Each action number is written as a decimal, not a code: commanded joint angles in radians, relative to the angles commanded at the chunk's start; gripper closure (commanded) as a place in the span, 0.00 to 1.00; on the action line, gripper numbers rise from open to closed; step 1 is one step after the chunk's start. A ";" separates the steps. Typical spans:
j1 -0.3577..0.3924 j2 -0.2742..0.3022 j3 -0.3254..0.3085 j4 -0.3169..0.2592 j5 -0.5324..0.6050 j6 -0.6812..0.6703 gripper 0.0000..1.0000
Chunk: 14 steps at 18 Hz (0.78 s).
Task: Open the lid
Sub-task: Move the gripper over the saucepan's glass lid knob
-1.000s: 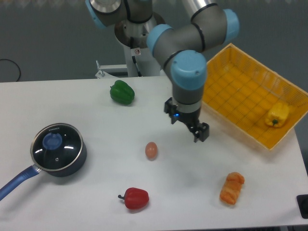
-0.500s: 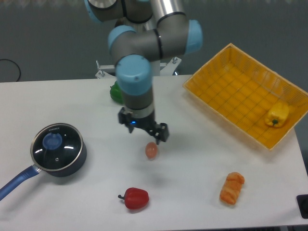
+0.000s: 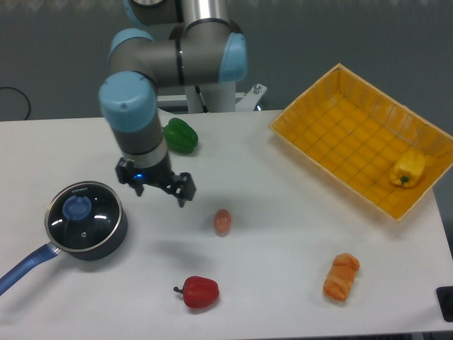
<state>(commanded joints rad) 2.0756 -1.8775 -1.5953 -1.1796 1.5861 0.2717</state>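
Observation:
The round glass lid (image 3: 83,218) with a thin metal rim and a blue centre knob (image 3: 76,207) sits closed on the dark blue saucepan (image 3: 105,242) at the table's left. The pan's blue handle (image 3: 25,265) points to the lower left. My gripper (image 3: 162,191) hangs above the table, just right of the pan and a little behind it. Its fingers are spread apart and hold nothing.
A green pepper (image 3: 180,136) lies behind the gripper. A brown egg (image 3: 222,222) lies to its right, a red pepper (image 3: 199,292) in front. A croissant (image 3: 341,277) lies at the front right. A yellow basket (image 3: 340,142) holds a yellow pepper (image 3: 408,168).
The arm has swept left across the table, from near the basket, past the egg, to just right of the saucepan. The lid and pan have not moved.

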 joint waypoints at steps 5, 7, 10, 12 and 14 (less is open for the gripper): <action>-0.072 0.009 0.005 0.000 0.003 -0.048 0.00; -0.103 0.011 0.006 0.002 0.003 -0.080 0.00; -0.149 0.005 0.006 0.002 0.009 -0.118 0.00; -0.167 -0.005 0.017 0.011 0.012 -0.131 0.00; -0.183 -0.032 0.044 0.012 0.024 -0.143 0.00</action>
<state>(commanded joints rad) 1.8930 -1.9097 -1.5510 -1.1674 1.6106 0.1289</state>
